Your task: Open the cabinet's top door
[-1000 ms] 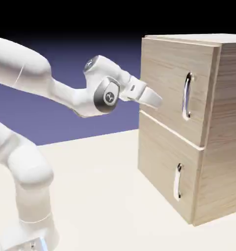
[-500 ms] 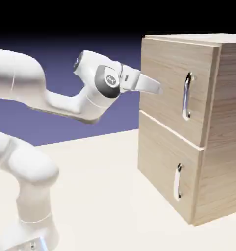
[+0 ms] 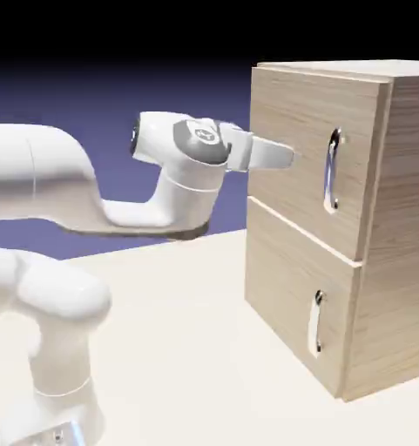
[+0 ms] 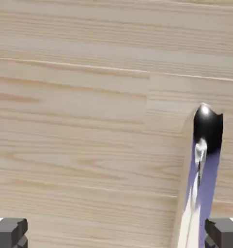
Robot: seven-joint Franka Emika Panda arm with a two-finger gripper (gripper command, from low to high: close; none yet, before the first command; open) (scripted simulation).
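The light-oak cabinet (image 3: 395,226) stands at the right of the exterior view. Its top door (image 3: 291,148) is shut flat, with a long curved silver handle (image 3: 332,171) near its right edge. My gripper (image 3: 282,157) points at that door from the left, level with the handle's upper half and short of it. In the hand view the door's wood (image 4: 79,126) fills the picture and the handle (image 4: 201,160) rises at the right, just inside the right fingertip (image 4: 224,232). The left fingertip (image 4: 9,232) stands far from it, so the gripper (image 4: 116,233) is open and holds nothing.
Below the top door sits a shorter lower door (image 3: 287,287) with a small silver handle (image 3: 315,322). The cabinet rests on a pale table (image 3: 178,348). My white arm (image 3: 56,183) arches in from the left.
The hand has risen and levelled out, swinging a little to the right toward the top door's handle. The elbow has dropped and the wrist rolled over. The jaws stayed open.
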